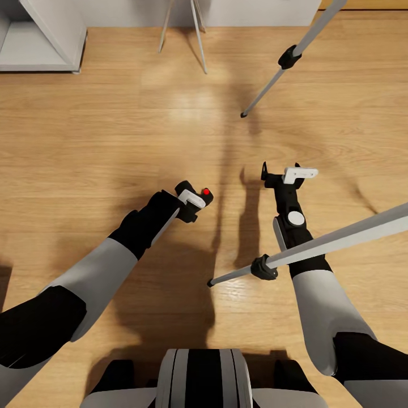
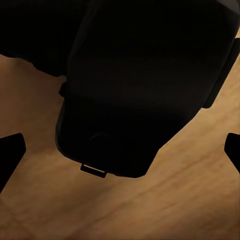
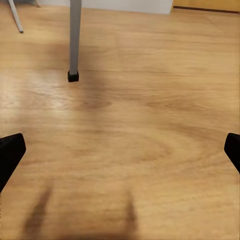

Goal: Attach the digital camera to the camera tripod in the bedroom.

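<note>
Head view, looking down over both arms onto the light wood floor (image 1: 85, 147). The left gripper (image 1: 195, 203) is open over the digital camera (image 1: 199, 199), whose round red button faces up; the left wrist view shows no grasp yet, the camera's dark body (image 2: 135, 85) sitting between the fingertips (image 2: 10, 150) and resting on the floor. The right gripper (image 1: 290, 173) is released and carries nothing, its fingertips (image 3: 11, 150) set wide apart above bare floor. Two silver-grey legs of the camera tripod (image 1: 317, 28) cross the right side of the view: one descends from the upper right corner to a black foot on the floor, the other (image 1: 340, 238) passes over the right forearm to a foot near the robot's base. The tripod's pan head lies outside the pictures. Judged progress: pick-up of the camera is not yet complete and the robot stands at the tripod; grasping the camera, raising it to the head and seating it there remain.
</note>
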{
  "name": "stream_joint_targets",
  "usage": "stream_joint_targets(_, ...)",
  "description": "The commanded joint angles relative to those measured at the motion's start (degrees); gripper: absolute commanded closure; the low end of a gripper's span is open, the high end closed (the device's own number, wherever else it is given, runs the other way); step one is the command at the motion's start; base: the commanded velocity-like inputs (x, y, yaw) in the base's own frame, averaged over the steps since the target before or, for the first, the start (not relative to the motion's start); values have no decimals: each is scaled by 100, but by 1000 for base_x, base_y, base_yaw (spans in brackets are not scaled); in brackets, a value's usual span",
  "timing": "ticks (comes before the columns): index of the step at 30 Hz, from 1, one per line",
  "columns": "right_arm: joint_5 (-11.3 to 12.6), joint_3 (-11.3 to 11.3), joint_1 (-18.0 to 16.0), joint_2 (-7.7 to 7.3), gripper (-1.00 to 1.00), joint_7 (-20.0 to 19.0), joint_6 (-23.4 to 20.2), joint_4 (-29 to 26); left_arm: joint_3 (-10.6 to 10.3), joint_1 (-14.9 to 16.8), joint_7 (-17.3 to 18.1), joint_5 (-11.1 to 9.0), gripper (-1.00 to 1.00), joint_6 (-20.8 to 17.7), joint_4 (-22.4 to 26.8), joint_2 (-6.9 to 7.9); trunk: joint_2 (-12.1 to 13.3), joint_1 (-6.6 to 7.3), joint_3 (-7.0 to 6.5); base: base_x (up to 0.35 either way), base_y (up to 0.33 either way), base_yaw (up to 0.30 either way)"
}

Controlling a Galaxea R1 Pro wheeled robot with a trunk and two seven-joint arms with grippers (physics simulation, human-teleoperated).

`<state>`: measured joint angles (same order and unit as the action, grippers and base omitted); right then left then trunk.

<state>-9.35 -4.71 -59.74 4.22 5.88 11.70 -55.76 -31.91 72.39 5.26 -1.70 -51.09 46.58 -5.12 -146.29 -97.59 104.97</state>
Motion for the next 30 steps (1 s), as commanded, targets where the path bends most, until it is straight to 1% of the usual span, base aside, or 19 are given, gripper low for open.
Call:
stream_joint_targets(1,-59,-13,-3,3,-100,19,11,4,-8,4,2,-14,-100,-24,4,2,-1,1,3,0,0,0)
stream_joint_targets(8,-62,-13,-3,6,-100,19,11,4,-8,4,2,-14,-100,-24,6,10,-1,1,3,4,0,0)
stream_joint_targets(14,-66,-13,-3,9,-100,19,14,4,-8,4,2,-14,-100,-24,1,19,-1,1,3,116,0,0)
stream_joint_targets(25,-67,-13,-3,9,-100,17,16,4,-15,4,2,-14,-100,-26,-18,11,-1,1,3,4,0,0)
stream_joint_targets(29,-67,-13,-3,9,-100,18,16,4,-17,4,2,-14,-100,-37,-103,-3,-1,1,3,0,0,0)
stream_joint_targets(30,-67,-13,-3,9,-100,18,16,4,-17,4,2,-14,100,-56,-124,-4,-1,1,3,0,0,0)
